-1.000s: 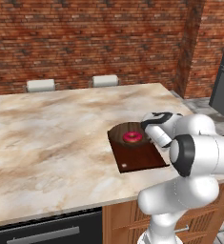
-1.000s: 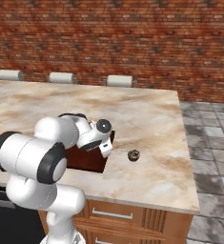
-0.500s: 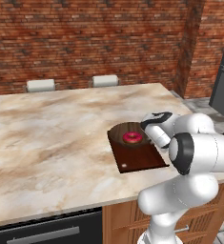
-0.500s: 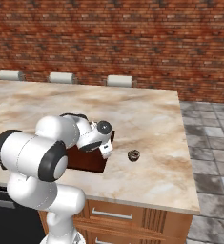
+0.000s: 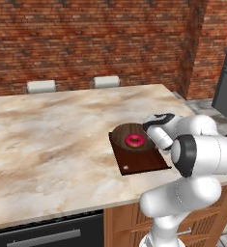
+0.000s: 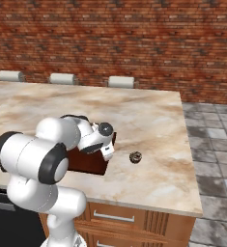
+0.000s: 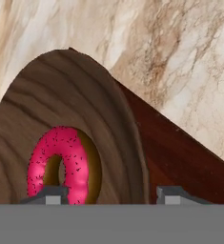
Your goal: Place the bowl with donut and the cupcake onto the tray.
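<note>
The wooden bowl rested on the far end of the tray, with the pink-iced donut lying inside it; the tray itself lay on the marble worktop near its front edge. The hand was held low at the bowl's right rim, and in the hand view its two fingertips stood apart, one over the bowl's interior beside the donut and one outside above the tray, so the wall of the bowl lay between them; whether the pads touched the rim could not be told, and the hand appeared parted rather than clamped. The first placement therefore appeared complete, or at the point of release. The cupcake sat on the bare worktop, apart from the tray on its right side. The next move would probably call for lifting the hand clear of the bowl without dragging it, then reaching across to the cupcake.
</note>
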Available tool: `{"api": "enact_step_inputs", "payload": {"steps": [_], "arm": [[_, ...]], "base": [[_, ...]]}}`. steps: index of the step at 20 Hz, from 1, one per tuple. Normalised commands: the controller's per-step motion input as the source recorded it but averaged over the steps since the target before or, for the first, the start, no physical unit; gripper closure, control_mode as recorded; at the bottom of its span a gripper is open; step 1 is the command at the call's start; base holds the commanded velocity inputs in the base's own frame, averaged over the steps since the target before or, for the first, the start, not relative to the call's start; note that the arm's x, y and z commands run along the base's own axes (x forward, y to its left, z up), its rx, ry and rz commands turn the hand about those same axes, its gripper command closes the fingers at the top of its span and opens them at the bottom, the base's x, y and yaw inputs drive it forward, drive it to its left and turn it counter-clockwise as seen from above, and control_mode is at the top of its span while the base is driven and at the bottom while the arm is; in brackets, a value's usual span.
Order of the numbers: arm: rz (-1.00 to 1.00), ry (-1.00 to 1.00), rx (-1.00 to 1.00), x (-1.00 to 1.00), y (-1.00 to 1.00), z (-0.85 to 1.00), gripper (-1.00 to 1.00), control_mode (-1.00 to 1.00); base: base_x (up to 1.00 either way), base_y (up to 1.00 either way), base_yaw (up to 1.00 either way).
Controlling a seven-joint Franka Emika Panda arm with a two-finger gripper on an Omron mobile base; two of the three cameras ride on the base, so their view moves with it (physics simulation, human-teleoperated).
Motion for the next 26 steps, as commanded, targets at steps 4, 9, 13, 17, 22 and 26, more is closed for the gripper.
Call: {"api": "enact_step_inputs", "payload": {"steps": [4,9,13,17,22,26], "arm": [[0.0,-0.03,0.0,0.0,-0.06,0.17,-1.0,-1.0],[0.02,-0.02,0.0,-0.05,-0.24,0.08,-1.0,-1.0],[0.04,-0.02,-0.04,-0.19,-0.31,0.11,-1.0,-1.0],[0.04,0.0,-0.07,-0.15,-0.29,0.13,-1.0,-1.0],[0.0,0.03,-0.15,-0.08,-0.06,0.2,-1.0,-1.0],[0.0,0.08,-0.12,0.0,-0.19,0.25,-1.0,-1.0]], "base": [[0.0,0.0,0.0],[0.0,0.0,0.0],[0.0,0.0,0.0],[0.0,0.0,0.0],[0.0,0.0,0.0],[0.0,0.0,0.0]]}}
